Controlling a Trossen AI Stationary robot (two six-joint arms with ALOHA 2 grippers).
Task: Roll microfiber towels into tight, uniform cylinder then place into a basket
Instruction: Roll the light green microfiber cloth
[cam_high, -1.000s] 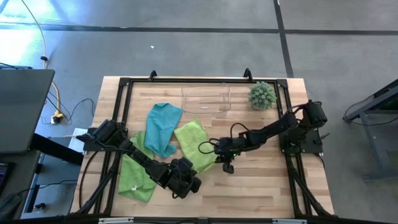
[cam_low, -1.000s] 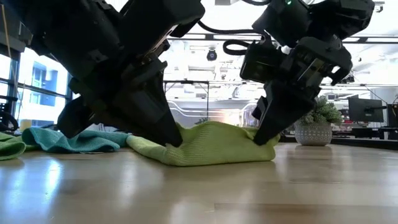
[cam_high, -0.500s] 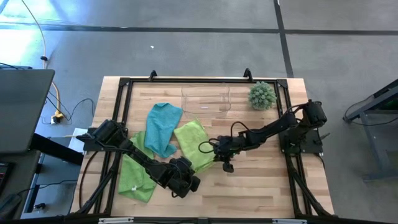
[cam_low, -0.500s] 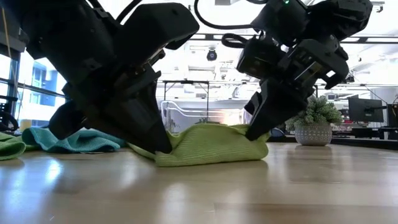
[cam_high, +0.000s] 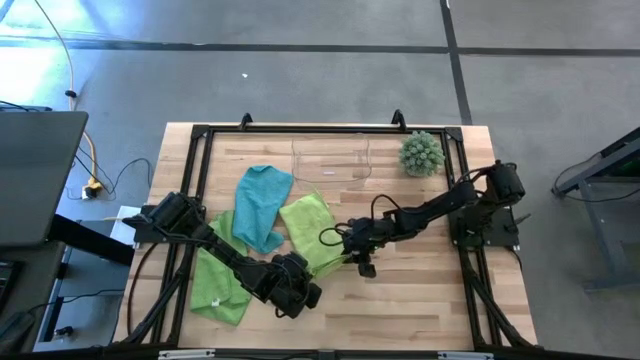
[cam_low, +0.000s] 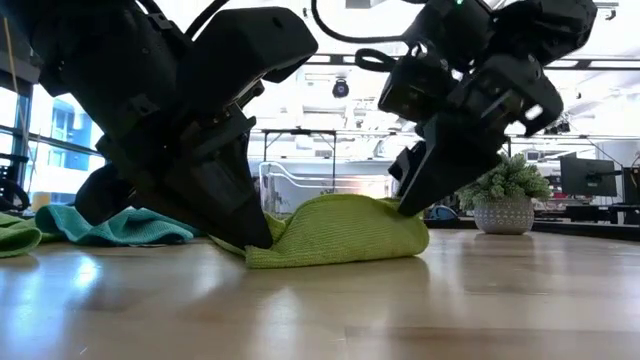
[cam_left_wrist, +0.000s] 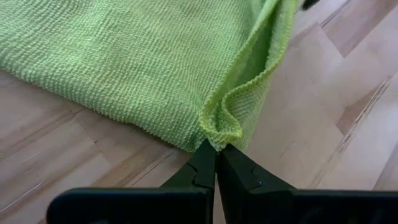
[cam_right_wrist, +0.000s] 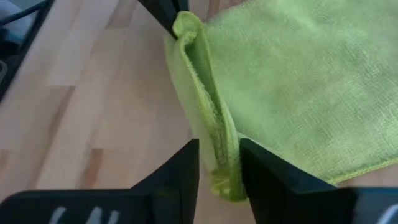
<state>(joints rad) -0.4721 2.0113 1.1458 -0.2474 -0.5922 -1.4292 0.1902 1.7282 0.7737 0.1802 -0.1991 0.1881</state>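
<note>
Right gripper (cam_right_wrist: 219, 163) is just starting to open around the folded edge of the green towel (cam_high: 310, 232), which lies just in front of the basket (cam_high: 331, 160); left gripper (cam_left_wrist: 216, 163) stays pinched on its corner, so rolling remains undone.

Two matte black jointed robot arms of blocky, angular segments; looped black cables run along the right arm and arch over its wrist; the left end effector (cam_left_wrist: 216, 163) ends in slim, tapered black fingers; the right end effector (cam_right_wrist: 219, 163) has broad, flat black fingers.
</note>
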